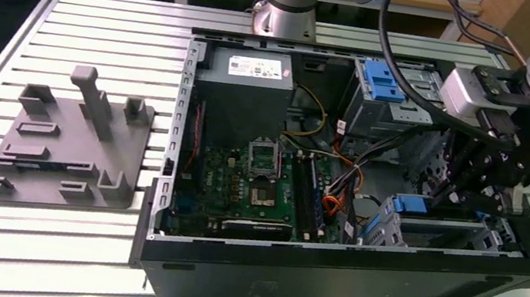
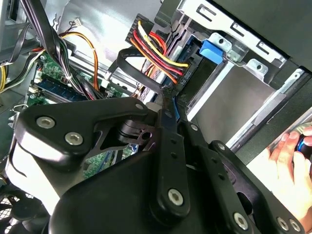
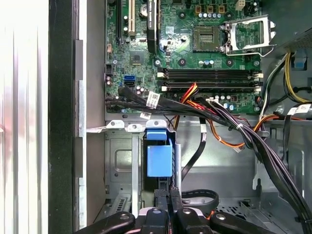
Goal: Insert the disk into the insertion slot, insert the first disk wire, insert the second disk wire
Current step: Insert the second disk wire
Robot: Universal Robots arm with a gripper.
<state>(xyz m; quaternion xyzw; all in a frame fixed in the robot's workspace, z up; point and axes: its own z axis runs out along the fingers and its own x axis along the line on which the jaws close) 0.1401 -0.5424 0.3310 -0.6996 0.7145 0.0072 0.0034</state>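
The disk sits inside the insertion slot (image 1: 463, 235), a silver sheet-metal cage at the case's near corner on the exterior view's right. Its blue carrier tab (image 1: 411, 205) (image 3: 159, 157) (image 2: 213, 49) shows at the cage mouth. My gripper (image 1: 442, 198) (image 3: 167, 191) (image 2: 169, 100) hangs right at the disk's end, fingers together on the end of a flat black disk wire (image 2: 139, 73) that loops away. A second disk wire of red, yellow and black strands (image 2: 157, 53) ends in a black plug (image 2: 181, 79) against the disk's end, beside my fingertips.
The open computer case holds a green motherboard (image 1: 250, 185), a power supply (image 1: 246, 64) and a larger bay with a blue latch (image 1: 384, 79). Cable bundles (image 3: 234, 126) cross between the cage and the motherboard. A grey fixture (image 1: 63, 143) lies on the slatted table. A person's hand (image 2: 292, 156) is beside the case.
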